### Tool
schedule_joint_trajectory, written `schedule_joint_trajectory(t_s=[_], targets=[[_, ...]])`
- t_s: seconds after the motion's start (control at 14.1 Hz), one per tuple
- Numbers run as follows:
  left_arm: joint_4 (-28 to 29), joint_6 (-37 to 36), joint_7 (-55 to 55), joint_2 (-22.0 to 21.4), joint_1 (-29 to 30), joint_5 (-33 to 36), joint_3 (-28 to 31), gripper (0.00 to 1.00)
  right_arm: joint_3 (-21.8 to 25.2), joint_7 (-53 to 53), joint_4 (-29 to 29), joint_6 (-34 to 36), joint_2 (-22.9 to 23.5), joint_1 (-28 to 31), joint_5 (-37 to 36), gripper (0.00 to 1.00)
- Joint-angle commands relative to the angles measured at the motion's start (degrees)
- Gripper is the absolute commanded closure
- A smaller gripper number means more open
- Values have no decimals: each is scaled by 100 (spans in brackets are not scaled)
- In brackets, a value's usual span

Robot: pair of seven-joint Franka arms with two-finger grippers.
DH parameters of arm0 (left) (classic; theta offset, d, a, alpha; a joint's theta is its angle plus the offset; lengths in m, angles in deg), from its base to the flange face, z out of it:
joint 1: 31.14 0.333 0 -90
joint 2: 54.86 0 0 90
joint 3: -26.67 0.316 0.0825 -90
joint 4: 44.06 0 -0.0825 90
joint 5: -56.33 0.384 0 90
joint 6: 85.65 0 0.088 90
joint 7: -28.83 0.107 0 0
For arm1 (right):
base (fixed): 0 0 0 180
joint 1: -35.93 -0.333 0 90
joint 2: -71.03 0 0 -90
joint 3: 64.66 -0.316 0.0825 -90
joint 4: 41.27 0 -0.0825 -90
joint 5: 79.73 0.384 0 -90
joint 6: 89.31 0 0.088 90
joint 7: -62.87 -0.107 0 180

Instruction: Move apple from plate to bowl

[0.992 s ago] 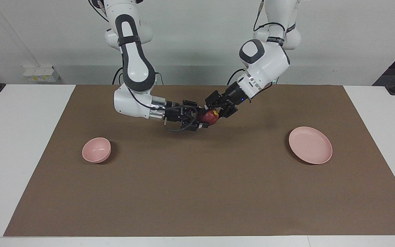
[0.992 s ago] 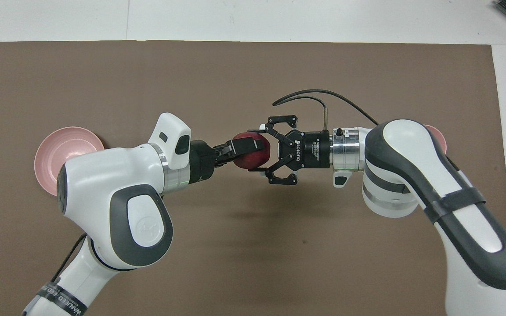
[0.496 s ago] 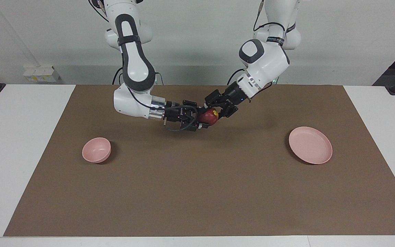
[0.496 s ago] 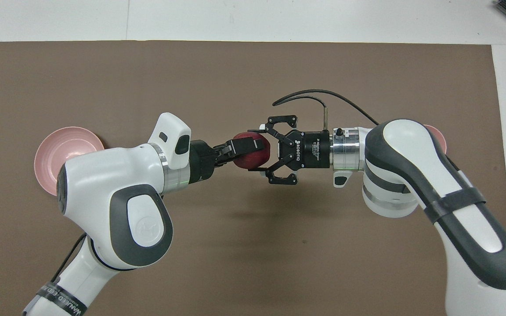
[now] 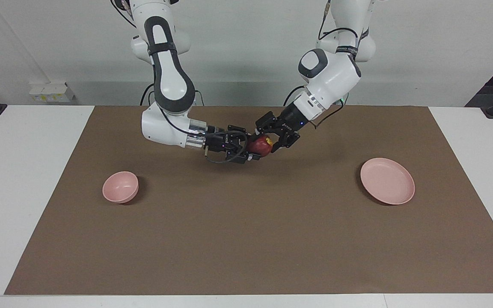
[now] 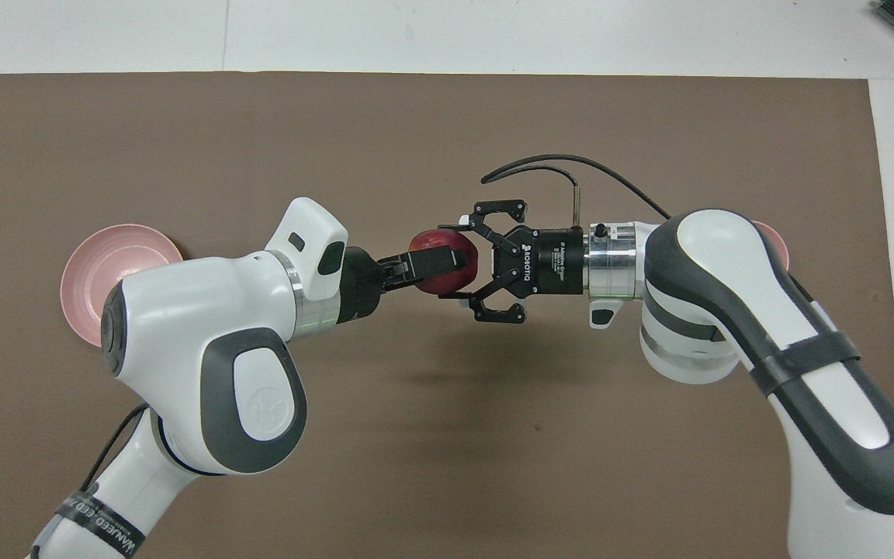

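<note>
over the mat's middle, right end effector [image 5: 256, 150] clenching apple [image 5: 261, 146], left end effector [image 5: 275, 137] released

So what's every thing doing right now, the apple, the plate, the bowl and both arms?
apple: up in the air over the middle of the mat, held.
right end effector: shut on the apple.
left end effector: at the apple too; grip unclear.
plate: empty, flat on the mat.
bowl: empty, upright.

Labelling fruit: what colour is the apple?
Dark red with a yellow patch; the apple shows best in the facing view.
</note>
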Motion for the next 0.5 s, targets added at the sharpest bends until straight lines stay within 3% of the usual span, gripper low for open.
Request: schedule_joint_trajectory(t_s=[0.0,0.21,0.43], targets=[[-57,-451,-85,45,338,605,57,0,0,-209,166,-360,-109,13,-417,100],[-84,-1294,-85,-16,787,1710,58,0,18,-122,201,-588,-57,66,-540,100],[-154,-1822,-76,-69,1173,2819,58,0,0,-139,280,-1088,-39,101,-1232,100]])
